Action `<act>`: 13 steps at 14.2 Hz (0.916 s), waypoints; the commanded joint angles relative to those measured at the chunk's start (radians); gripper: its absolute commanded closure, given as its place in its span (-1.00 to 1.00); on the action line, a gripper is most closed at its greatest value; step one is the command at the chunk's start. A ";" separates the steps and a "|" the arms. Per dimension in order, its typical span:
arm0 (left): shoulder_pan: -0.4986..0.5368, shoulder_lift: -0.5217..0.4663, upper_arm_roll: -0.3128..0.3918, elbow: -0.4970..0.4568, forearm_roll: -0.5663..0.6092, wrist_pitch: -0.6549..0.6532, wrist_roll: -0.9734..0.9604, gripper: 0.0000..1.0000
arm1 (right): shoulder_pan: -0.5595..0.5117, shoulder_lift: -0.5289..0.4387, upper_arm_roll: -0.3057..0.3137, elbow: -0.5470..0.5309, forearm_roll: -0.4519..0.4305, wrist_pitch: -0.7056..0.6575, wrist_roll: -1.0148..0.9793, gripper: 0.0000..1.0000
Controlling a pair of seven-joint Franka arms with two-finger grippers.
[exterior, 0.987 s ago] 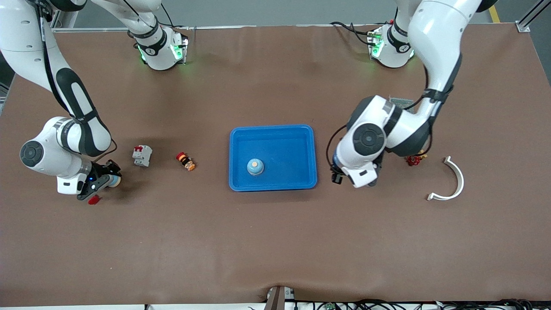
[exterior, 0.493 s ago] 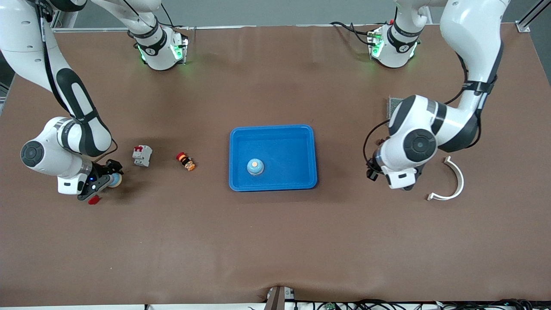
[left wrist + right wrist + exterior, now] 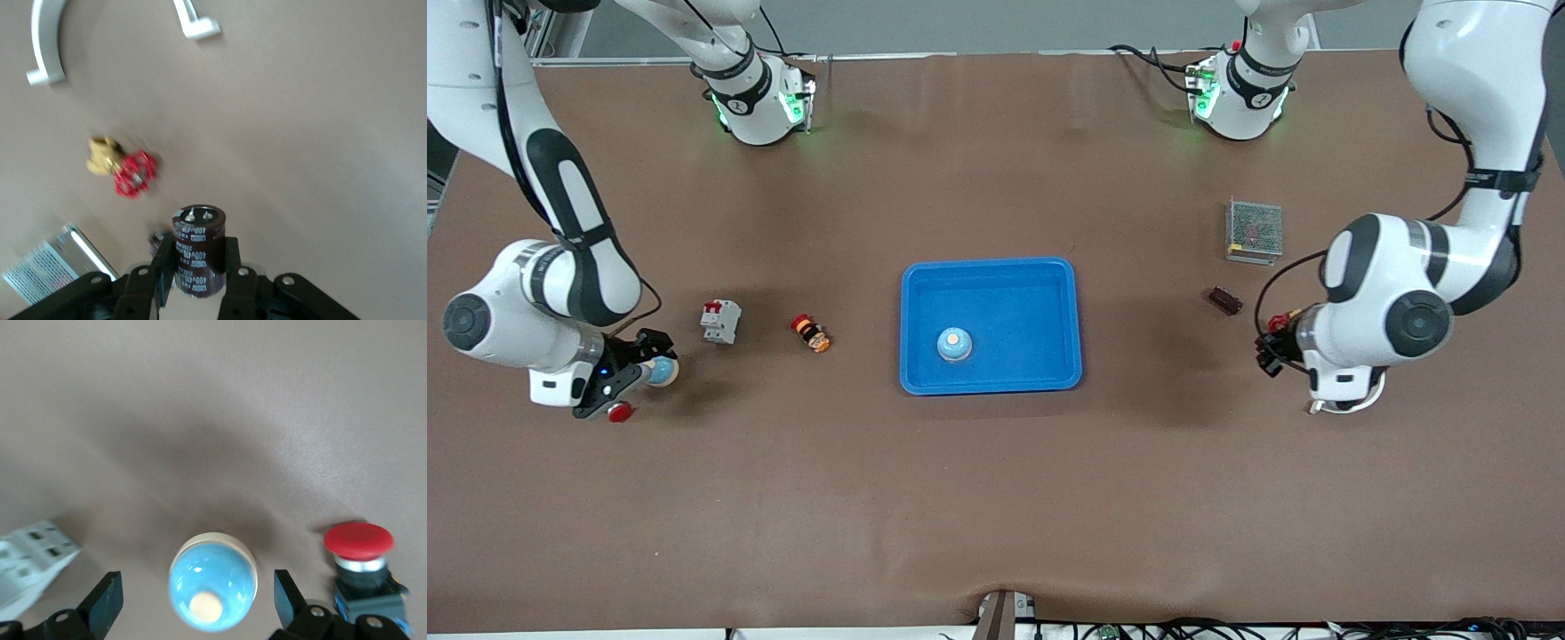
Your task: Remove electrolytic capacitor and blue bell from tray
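Fingers (image 3: 161, 270) of left gripper (image 3: 195, 277) clamped on capacitor (image 3: 197, 249), held upright over bare mat near left arm's end of table (image 3: 996, 498), just beside red valve (image 3: 134, 175) and white bracket (image 3: 47, 40). Fingers (image 3: 107, 603) of right gripper (image 3: 197, 613) spread wide, straddling 1 blue bell (image 3: 213, 581) without visible contact, low over mat at right arm's end; red button (image 3: 360, 550) just beside that bell, breaker (image 3: 720, 321) near it toward tray. Second bell (image 3: 954, 344) sitting inside blue tray (image 3: 991, 271) at table centre, toward rim nearer front camera. Wide bare mat nearer front camera than tray; small orange part (image 3: 811, 333) lying between breaker and tray, mesh box (image 3: 1255, 231) and dark block (image 3: 1224, 300) between tray and left arm. Both arms bent sharply at elbow, wrists angled down, each gripper well apart from tray rim.
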 commanded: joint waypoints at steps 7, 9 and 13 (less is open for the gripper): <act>0.135 0.098 -0.010 -0.022 0.172 0.151 0.135 1.00 | 0.129 -0.189 0.008 0.130 0.021 -0.361 0.438 -1.00; 0.138 0.115 -0.010 -0.043 0.176 0.192 0.151 1.00 | 0.180 -0.212 0.008 0.161 0.021 -0.410 0.570 -1.00; 0.155 0.136 -0.009 -0.057 0.176 0.237 0.152 1.00 | 0.299 -0.270 0.008 0.163 0.025 -0.429 0.883 -1.00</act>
